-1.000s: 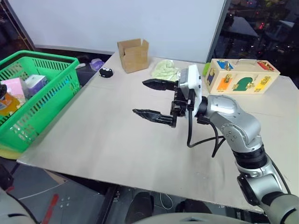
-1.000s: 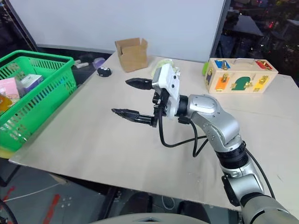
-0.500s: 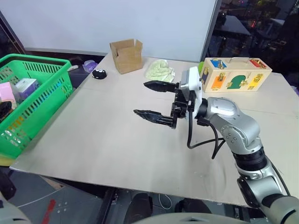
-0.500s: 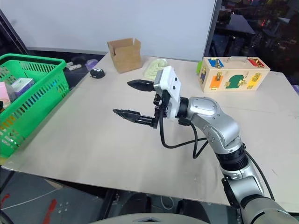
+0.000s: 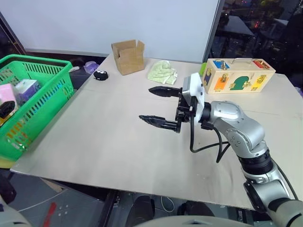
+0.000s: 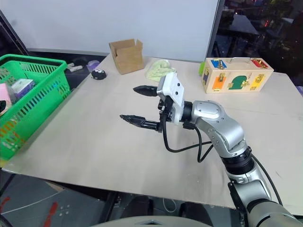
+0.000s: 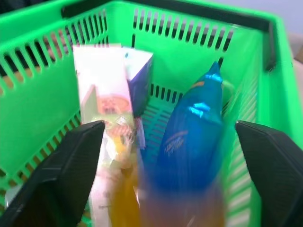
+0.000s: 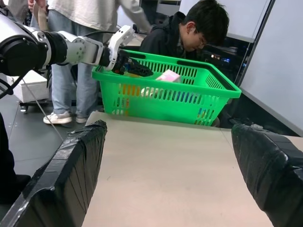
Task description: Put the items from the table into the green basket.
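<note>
The left wrist view is looking down into the green basket, where the long flat pink carton is leaning upright against the side wall beside a small purple-and-white box, and a shiny blue packet with a pointed top, blurred at its lower end, is showing just ahead of the left gripper, between its two fingers, which are standing wide apart and touching nothing. The right wrist view is showing that same gripper from outside, reaching over the basket's near rim, with two people standing behind the basket. In the head views the right gripper is hovering above the middle of the table, its fingers spread wide and empty; beyond it are sitting a brown cardboard box, a green cloth and a wooden toy box.
</note>
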Robot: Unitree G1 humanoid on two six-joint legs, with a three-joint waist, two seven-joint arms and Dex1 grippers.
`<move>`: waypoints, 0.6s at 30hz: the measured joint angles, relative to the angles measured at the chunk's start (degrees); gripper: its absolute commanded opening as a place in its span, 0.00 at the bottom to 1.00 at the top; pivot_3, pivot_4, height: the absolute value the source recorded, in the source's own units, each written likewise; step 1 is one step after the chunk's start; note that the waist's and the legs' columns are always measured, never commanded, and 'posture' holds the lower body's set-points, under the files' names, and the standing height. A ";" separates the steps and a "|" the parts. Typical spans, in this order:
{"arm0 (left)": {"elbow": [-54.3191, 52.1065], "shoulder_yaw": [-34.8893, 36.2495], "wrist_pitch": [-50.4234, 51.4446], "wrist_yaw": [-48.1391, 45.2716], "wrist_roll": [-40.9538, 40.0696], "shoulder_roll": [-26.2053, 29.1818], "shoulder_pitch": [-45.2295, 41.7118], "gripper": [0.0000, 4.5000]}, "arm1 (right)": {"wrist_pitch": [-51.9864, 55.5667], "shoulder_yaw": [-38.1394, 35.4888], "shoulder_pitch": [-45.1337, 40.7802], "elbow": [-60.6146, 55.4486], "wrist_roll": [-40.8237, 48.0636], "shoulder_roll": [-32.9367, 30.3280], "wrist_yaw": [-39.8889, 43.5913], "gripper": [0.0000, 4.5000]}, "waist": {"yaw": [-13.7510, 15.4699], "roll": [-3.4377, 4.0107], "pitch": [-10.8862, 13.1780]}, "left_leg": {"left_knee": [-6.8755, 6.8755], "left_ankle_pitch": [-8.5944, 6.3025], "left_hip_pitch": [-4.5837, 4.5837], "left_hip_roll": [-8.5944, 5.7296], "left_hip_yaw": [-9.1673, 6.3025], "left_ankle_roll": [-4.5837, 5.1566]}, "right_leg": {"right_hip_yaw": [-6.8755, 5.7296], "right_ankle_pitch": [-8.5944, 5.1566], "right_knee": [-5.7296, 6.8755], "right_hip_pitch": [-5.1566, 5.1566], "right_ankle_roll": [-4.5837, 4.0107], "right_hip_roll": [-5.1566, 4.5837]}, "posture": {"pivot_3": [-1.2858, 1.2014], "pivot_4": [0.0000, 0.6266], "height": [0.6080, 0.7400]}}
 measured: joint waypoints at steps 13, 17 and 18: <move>-43.14 9.99 12.83 -7.11 -16.54 -9.46 18.19 0.99 | 0.21 -0.22 0.89 -1.42 -0.27 -1.46 -0.80 1.00 | -0.17 0.26 0.02 | -0.01 0.01 0.08 -0.08 0.05 0.00 | 0.23 0.00 0.04 0.08 0.01 -0.34 | 0.56 0.00 1.00; -69.31 10.46 24.30 -2.20 -25.85 -18.65 27.53 0.99 | 0.16 -1.30 4.79 -2.22 -2.09 -5.46 -1.54 1.00 | -0.14 0.23 -0.01 | -0.02 0.00 0.19 -0.13 0.03 0.01 | 0.25 0.01 0.00 0.24 0.02 -0.41 | 0.56 0.00 1.00; -75.09 10.06 26.61 0.12 -27.57 -20.80 29.14 0.99 | 0.18 -1.83 6.33 -2.23 -3.11 -6.65 -2.47 1.00 | -0.11 0.21 -0.03 | -0.02 0.00 0.20 -0.14 0.04 0.01 | 0.25 0.01 -0.04 0.25 0.02 -0.41 | 0.55 0.00 1.00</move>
